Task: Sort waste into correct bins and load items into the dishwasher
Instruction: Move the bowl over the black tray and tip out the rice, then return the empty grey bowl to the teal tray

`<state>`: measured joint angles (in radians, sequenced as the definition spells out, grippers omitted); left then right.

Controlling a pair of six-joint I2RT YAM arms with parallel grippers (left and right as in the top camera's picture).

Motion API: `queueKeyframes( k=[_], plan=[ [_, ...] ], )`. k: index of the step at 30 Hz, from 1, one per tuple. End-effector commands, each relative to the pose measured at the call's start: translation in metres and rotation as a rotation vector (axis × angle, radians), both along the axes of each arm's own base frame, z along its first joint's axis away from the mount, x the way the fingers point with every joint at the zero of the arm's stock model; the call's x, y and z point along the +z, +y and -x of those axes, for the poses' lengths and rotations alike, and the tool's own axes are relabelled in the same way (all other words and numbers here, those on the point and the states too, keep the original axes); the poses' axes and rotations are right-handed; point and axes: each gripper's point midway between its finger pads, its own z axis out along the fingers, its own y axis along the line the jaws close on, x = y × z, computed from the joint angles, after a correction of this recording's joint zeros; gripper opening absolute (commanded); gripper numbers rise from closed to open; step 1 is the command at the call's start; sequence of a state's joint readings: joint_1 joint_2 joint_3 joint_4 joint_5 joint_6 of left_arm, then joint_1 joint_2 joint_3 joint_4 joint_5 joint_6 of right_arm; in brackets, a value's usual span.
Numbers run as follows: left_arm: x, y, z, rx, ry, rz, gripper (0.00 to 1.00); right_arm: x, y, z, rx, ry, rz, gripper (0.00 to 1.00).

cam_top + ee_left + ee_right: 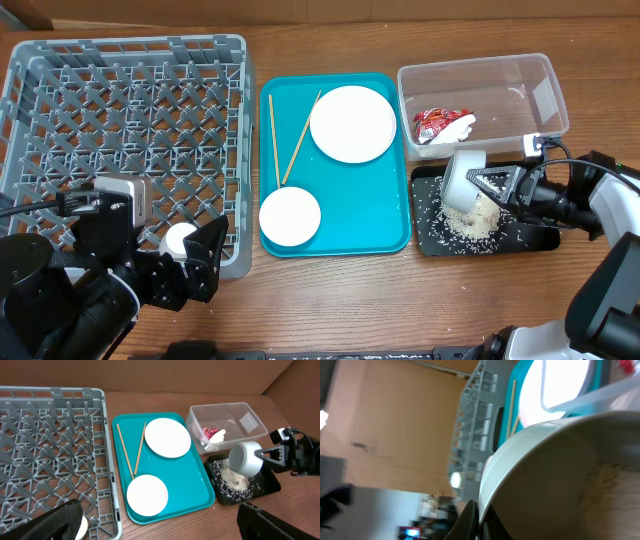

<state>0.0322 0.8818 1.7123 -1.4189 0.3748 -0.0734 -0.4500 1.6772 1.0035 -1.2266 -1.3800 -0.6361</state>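
Just right of the teal rectangular plastic serving tray (390,215), the right claw (492,186) grips a small round white bowl (462,178), tipped over a heap of white rice-like grains (475,218) in the shallow black rectangular tray (535,238). A crumpled red-and-white plastic wrapper (442,124) lies in the clear rectangular plastic tub (480,75), also right of the teal tray. Left of it, the left claw (195,265) hangs open.

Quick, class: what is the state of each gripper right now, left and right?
Left gripper: open, holding nothing.
Right gripper: closed on the small white bowl, which is tipped over the black tray.
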Motion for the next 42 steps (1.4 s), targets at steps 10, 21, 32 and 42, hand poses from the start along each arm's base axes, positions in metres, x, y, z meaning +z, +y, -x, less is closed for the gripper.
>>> queueKeyframes(
  k=[10,21,32,42],
  plan=[
    [0.003,-0.003,0.001,-0.025,-0.015,-0.008,1.00,0.028,-0.008,-0.010,-0.077,0.012,-0.187,0.04],
    [0.003,-0.003,0.001,-0.025,-0.015,-0.008,1.00,0.046,-0.002,-0.005,-0.059,-0.082,-0.160,0.04],
    [0.003,-0.003,0.001,-0.024,-0.015,-0.008,1.00,0.066,0.082,0.037,0.264,-0.031,0.029,0.04],
    [0.003,-0.003,0.001,-0.024,-0.015,-0.008,1.00,-0.038,0.139,0.022,0.133,0.162,1.006,0.04]
  ],
)
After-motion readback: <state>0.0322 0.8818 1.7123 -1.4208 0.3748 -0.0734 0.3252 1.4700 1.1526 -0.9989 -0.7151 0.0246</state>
